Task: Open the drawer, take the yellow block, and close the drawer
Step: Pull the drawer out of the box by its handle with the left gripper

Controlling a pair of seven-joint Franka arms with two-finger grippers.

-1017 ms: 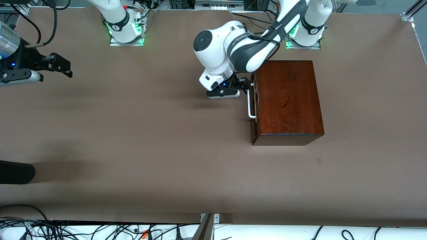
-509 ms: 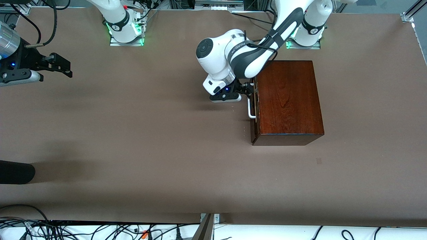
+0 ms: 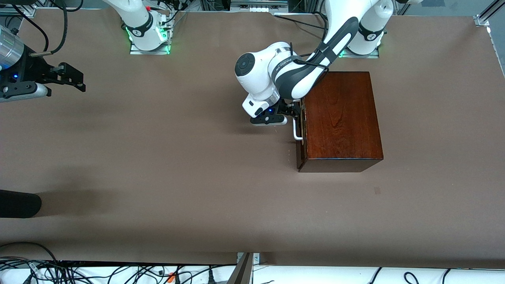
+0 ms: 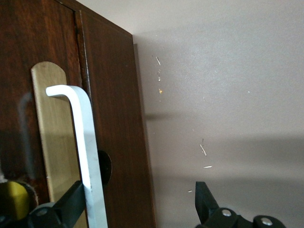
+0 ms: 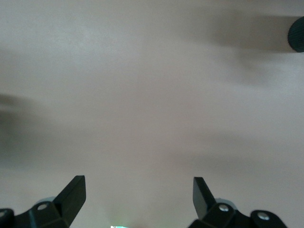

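The dark mahogany box (image 3: 339,118) stands toward the left arm's end of the table. Its drawer (image 3: 300,152) is pushed in, and the white bar handle (image 3: 295,130) faces the right arm's end. My left gripper (image 3: 294,110) is open at the handle. In the left wrist view the white handle (image 4: 85,152) and the drawer front's edge stand between the spread fingers of that gripper (image 4: 140,204), with one finger (image 4: 71,202) right against the bar. My right gripper (image 3: 73,79) waits open above bare table, and nothing lies between the fingers of that gripper (image 5: 138,194). Something yellow, likely the block, shows at the lower left of the left wrist view.
A black rounded object (image 3: 19,203) lies at the table's edge at the right arm's end, nearer to the front camera. Cables (image 3: 79,272) run along the table's near edge. A brass plate (image 4: 50,142) backs the handle.
My left arm has lowered and swung its gripper in from beside the box corner onto the handle. The drawer and the right arm have not moved.
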